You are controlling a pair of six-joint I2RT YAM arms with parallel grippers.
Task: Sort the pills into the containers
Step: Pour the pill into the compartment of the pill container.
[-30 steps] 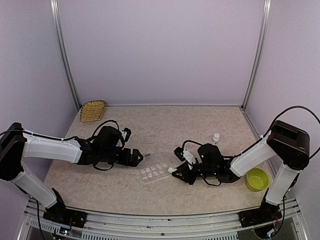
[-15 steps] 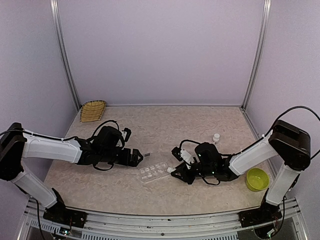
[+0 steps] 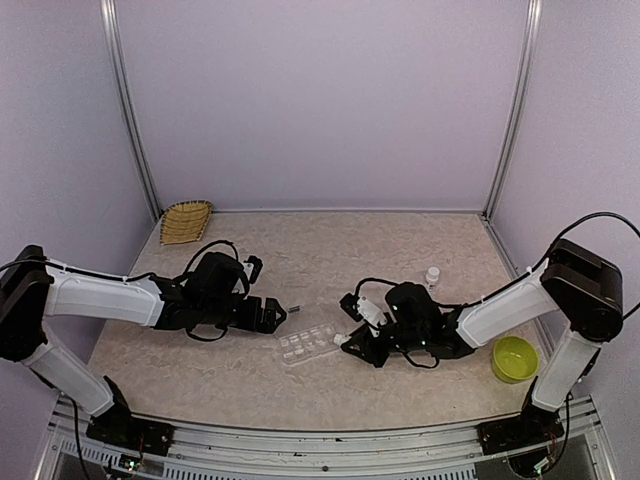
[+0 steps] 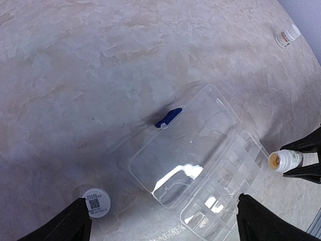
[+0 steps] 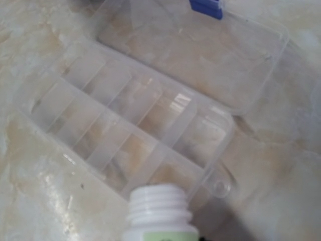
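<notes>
The clear organizer box lies open between my arms, its containers side by side and its lid folded flat with a blue latch. My right gripper is shut on a small white bottle with no cap, tipped mouth-first toward the box's near corner. Orange-yellow pills show inside the bottle's mouth. The cells show only the table through them. My left gripper hangs open over the lid, holding nothing.
A white bottle cap lies on the table left of the lid. A second, capped white bottle stands behind the right arm. A yellow-green bowl sits at the right, a wicker basket at the back left.
My right gripper has slid a little to the left with the bottle, closer to the box. The left arm has not moved.
</notes>
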